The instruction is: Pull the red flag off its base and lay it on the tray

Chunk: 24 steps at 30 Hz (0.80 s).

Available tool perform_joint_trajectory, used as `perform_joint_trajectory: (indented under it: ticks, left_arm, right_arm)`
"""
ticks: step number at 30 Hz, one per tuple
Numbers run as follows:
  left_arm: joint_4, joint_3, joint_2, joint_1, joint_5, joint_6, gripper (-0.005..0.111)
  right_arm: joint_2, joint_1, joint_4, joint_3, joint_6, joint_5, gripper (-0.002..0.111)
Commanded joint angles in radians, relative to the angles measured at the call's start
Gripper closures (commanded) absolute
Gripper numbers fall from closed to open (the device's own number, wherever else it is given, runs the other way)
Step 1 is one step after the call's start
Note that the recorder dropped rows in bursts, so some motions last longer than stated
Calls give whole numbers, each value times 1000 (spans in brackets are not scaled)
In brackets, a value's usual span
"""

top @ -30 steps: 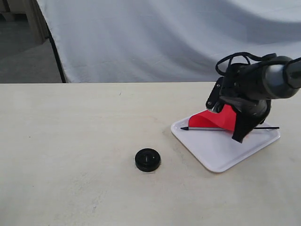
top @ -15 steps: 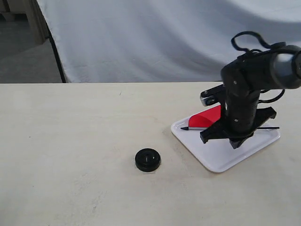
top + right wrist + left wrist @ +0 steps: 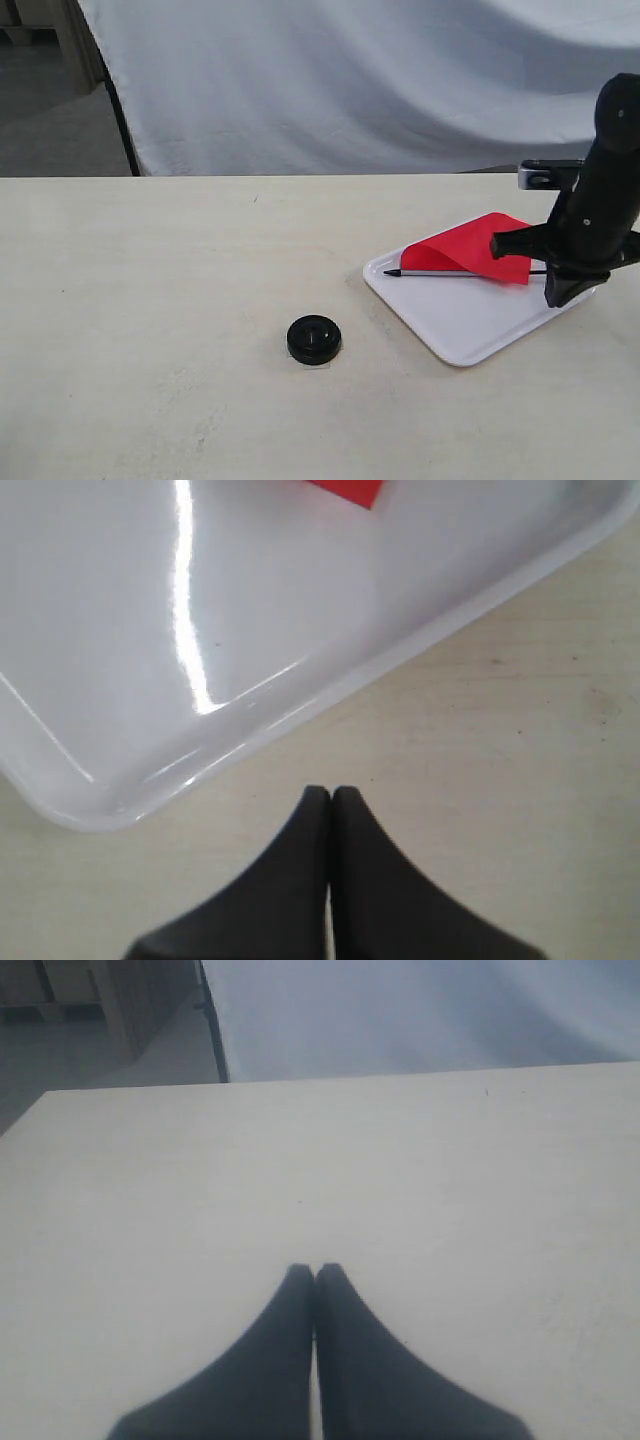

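The red flag (image 3: 472,250) lies flat on the white tray (image 3: 470,325), its stick across the tray with the black tip toward the left. A red corner of it (image 3: 345,490) shows in the right wrist view above the tray (image 3: 150,630). The black round base (image 3: 314,339) sits alone on the table left of the tray. My right gripper (image 3: 556,296) hangs at the tray's right edge, shut and holding nothing (image 3: 331,792). My left gripper (image 3: 315,1269) is shut over bare table and does not show in the exterior view.
A white cloth backdrop (image 3: 350,80) hangs behind the beige table (image 3: 150,300). A dark pole (image 3: 120,115) stands at the back left.
My right arm has drawn back to the right, off the tray's middle to its right edge, leaving the flag lying uncovered on the tray. The base has not moved.
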Motion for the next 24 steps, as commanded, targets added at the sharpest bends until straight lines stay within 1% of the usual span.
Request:
perform_joint_trajectory:
  ticks: [1,11,24]
  left_arm:
    - [3,2,-3,2,-5,-6,107]
    - [3,2,-3,2,-5,-6,107]
    - [3,2,-3,2,-5,-6,107]
  right_arm:
    - [-50,-2,12,-3,-26,7,109]
    - [-249,-4,3,-3,-26,14,109]
    - [-719,-4,2,-3,-34,18,109]
